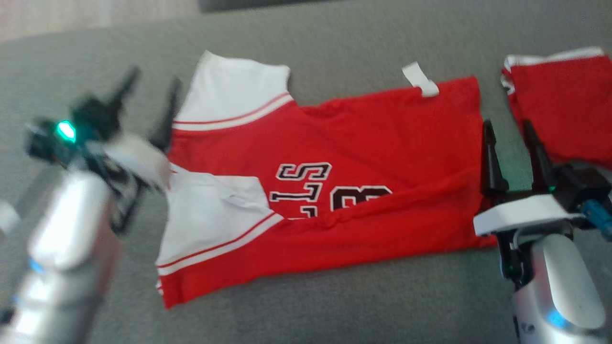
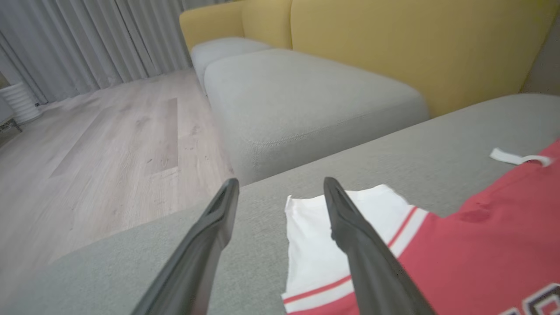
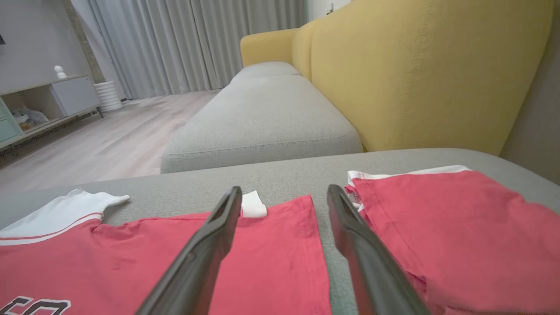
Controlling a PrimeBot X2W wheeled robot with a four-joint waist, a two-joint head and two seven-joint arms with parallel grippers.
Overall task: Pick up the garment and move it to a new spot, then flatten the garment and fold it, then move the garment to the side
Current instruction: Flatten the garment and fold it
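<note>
Red garment [image 1: 373, 138] spread on grey cushion [image 1: 334, 43], left gripper [image 1: 154, 80] beside its sleeves, fingers apart, right gripper [image 1: 508, 125] beside its hem, fingers apart

Jersey [image 1: 373, 157], red garment [image 1: 564, 110] on cushion [image 1: 334, 38]

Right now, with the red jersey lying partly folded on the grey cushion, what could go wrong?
The open right end effector is at the narrow gap between the jersey and a second red garment, so it might catch the wrong one. The near sleeve lies crumpled beside the open left end effector, so a fold made there may trap wrinkles.
</note>
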